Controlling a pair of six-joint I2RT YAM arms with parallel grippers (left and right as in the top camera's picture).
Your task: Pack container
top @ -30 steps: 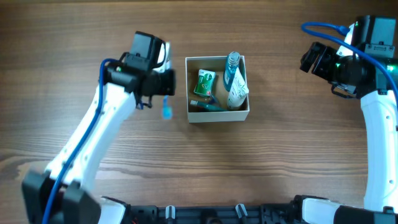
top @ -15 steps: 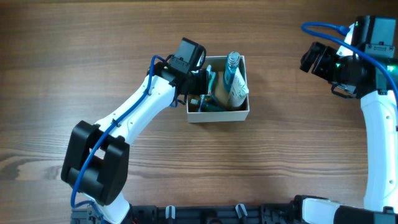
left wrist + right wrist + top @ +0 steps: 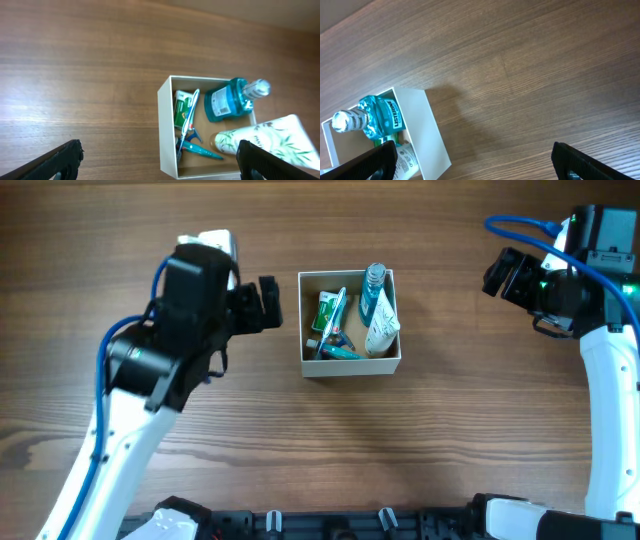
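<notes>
Sitting upright with its open brown inside facing up, the container (image 3: 350, 366) rests on the wooden surface (image 3: 450, 440) about midway between the left and right edges and a little toward the far edge. It is roughly square, so no side reads as clearly longer, and its white walls run parallel to the edges of the surface. Inside, a blue mouthwash bottle (image 3: 371, 300) stands upright with its cap up. A white tube with a leaf print (image 3: 384, 330) stands beside it along the right wall. A green packet (image 3: 326, 313) and a toothbrush (image 3: 337, 308) sit on the left side, and a teal item (image 3: 342, 353) lies by the near wall. The left claw (image 3: 270, 303) hangs just beside the container's left wall, apart from it and aimed at it, with its fingers spread wide and nothing between them. The right claw (image 3: 497, 275) is well apart from the container, toward the far right corner. Its fingers are also spread wide and it holds nothing.
</notes>
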